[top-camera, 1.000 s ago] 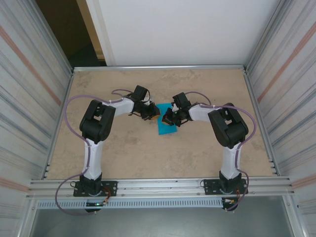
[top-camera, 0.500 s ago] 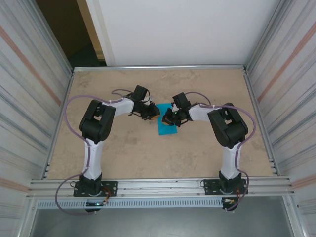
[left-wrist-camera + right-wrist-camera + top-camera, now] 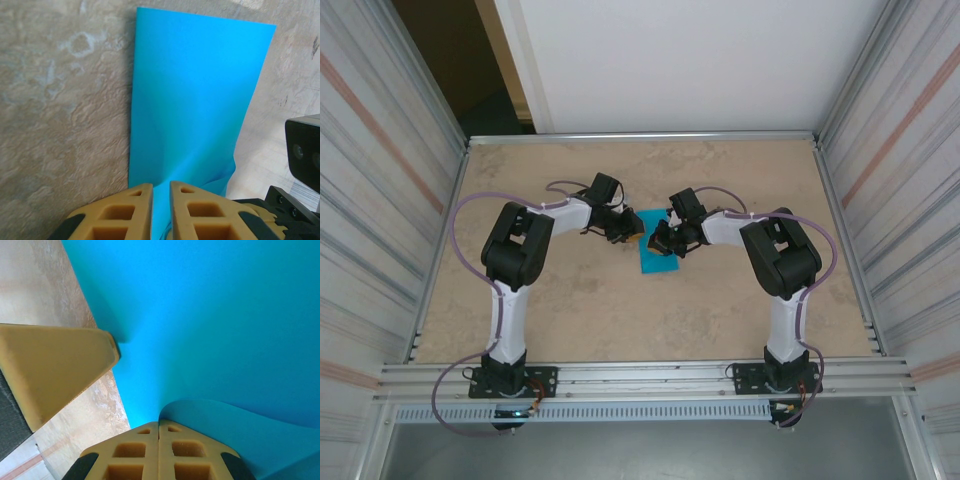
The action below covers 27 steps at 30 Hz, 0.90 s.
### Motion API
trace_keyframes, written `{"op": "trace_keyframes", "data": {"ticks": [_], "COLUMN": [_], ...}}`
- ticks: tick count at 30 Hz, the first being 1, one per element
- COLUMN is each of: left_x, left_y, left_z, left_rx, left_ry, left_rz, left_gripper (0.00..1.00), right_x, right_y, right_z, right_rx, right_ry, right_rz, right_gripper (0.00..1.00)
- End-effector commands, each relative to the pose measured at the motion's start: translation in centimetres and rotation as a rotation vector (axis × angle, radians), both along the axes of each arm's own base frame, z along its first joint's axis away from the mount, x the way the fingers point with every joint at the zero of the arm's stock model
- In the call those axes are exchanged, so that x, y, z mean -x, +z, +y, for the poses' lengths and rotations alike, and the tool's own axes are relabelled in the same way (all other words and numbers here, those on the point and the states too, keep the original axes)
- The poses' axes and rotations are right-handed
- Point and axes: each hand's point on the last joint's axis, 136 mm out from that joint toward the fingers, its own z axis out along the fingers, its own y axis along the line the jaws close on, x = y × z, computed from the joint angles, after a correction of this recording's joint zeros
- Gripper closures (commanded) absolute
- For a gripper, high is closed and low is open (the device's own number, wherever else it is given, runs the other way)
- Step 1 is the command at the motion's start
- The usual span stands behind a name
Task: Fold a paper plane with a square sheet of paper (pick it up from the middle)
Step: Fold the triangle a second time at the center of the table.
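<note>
Tabletop [image 3: 570, 300]: L pincer [image 3: 161, 187] presses sheet [image 3: 195, 90], R pincer [image 3: 158, 424] pinches it.

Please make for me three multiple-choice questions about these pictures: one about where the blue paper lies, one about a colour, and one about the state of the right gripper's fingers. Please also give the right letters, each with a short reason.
1. Where on the table does the blue paper lie?
A. In the far left corner
B. In the middle, between the left gripper and the right gripper
C. In the near right corner

2. What colour are the fingers in the right wrist view?
A. Red
B. Green
C. Tan-yellow

3. How do the right gripper's fingers stand?
A. Pressed together
B. Spread wide
C. Closed around a cup

Answers:
1 B: in the top view the paper lies mid-table, where the two arms' tips meet.
2 C: both wrist views show tan-yellow fingers against the blue.
3 A: in the right wrist view there is no gap between them.
</note>
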Motion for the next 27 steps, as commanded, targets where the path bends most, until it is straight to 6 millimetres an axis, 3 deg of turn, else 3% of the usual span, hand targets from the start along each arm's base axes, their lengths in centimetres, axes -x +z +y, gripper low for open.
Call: {"op": "trace_keyframes", "data": {"ticks": [1, 8, 12, 14, 18, 27], "left_x": [0.9, 0.4, -1.4, -2.6, -3.9, -2.6], "left_y": [-1.3, 0.0, 2.2, 4.8, 6.8, 7.3], "left_z": [0.3, 0.2, 0.9, 1.6, 3.3, 3.7], "left_rx": [-0.025, -0.006, 0.020, 0.040, 0.046, 0.070], "left_ry": [-0.005, 0.000, 0.031, 0.057, 0.101, 0.086], "left_rz": [0.038, 0.018, -0.030, -0.085, -0.137, -0.162], "left_gripper": [0.82, 0.82, 0.81, 0.80, 0.78, 0.75], "right_x": [0.2, 0.7, 0.9, 0.9, 0.9, 1.2], "right_y": [-0.8, -1.5, -1.7, -1.7, -1.7, -2.1], "right_z": [0.3, 0.0, -0.3, -0.3, -0.3, -0.9], "right_rx": [0.019, 0.036, 0.043, 0.042, 0.041, 0.053], "right_ry": [0.025, 0.024, 0.023, 0.024, 0.026, 0.028], "right_rz": [0.016, 0.042, 0.051, 0.052, 0.052, 0.055], "right_gripper": [0.99, 0.86, 0.77, 0.73, 0.69, 0.62]}}
